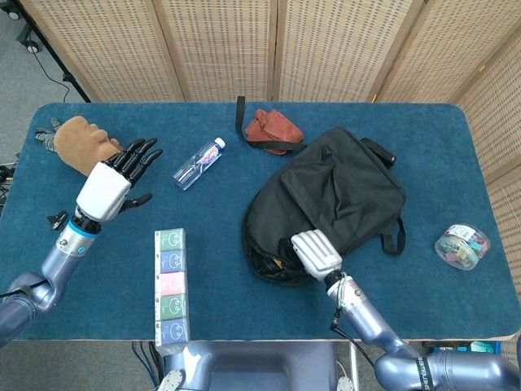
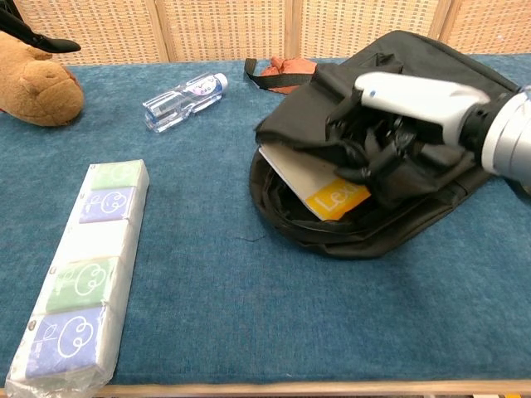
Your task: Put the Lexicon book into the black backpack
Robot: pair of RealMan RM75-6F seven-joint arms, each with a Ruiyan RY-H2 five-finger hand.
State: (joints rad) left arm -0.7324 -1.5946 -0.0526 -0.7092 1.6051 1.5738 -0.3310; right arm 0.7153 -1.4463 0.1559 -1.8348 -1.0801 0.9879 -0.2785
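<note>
I am pressing my right robot hand [image 2: 377, 149] into the backpack [image 1: 342, 191] mouth, fingers curled on the flap, holding it up. The book [image 2: 319, 189] is lying inside, corner visible. Advised: let go of the flap and move the hand away. Left robot hand [image 1: 122, 175] is hovering open.

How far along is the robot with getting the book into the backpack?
Mostly done: the book already sits inside the backpack, its yellow corner showing at the opening. The right robot hand is at the opening, fingers on the flap. Left: let go of the flap and move the hand away. The left robot hand is open, away.
</note>
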